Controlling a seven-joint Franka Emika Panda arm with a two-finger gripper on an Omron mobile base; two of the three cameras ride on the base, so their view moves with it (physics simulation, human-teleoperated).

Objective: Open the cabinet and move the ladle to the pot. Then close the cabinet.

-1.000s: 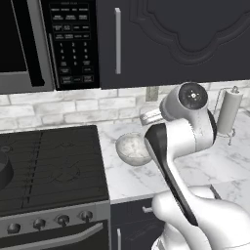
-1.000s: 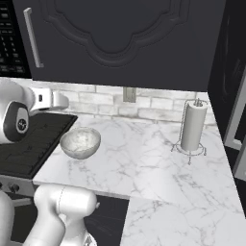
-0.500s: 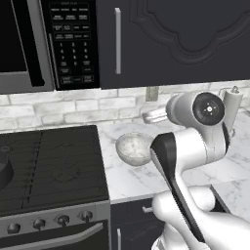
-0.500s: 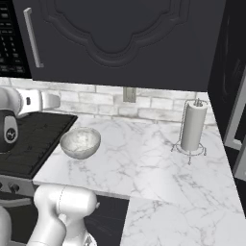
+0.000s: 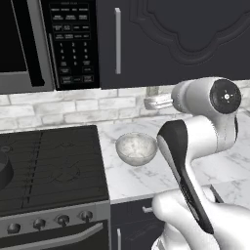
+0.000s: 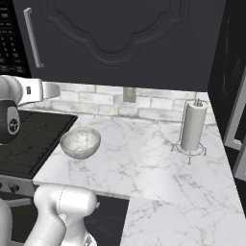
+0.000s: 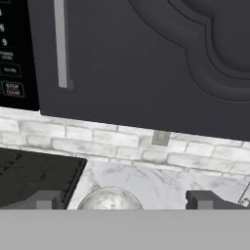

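**A:** Hovering over the counter, the gripper (image 7: 124,199) has its jaws spread wide with nothing between them, facing the cabinet (image 5: 195,44). That door is shut, with the silver bar handle (image 5: 117,40) up at its left edge, right beside the microwave (image 5: 29,44).

**B:** And the task's things? The ladle isn't on the counter, so presumably it's behind that door. A dark curved rim at the far left of the stove (image 5: 49,166) may be the pot (image 5: 4,168), though too little shows to be sure.

**A:** Risks from here?

**B:** The handle sits well above the hand, so a long reach up. It hugs the microwead's keypad; drift left and the fingers could strike the panel instead. A shallow grip could slip off the thin bar as the door swings.

**A:** And the pale bowl (image 5: 136,148) lies just below the hand, near the stove; a low elbow could knock it.

**B:** Any writing? The keypad buttons carry labels, and a few can be read, like "STOP CLEAR". The paper towel holder (image 6: 193,127) at the right has none.
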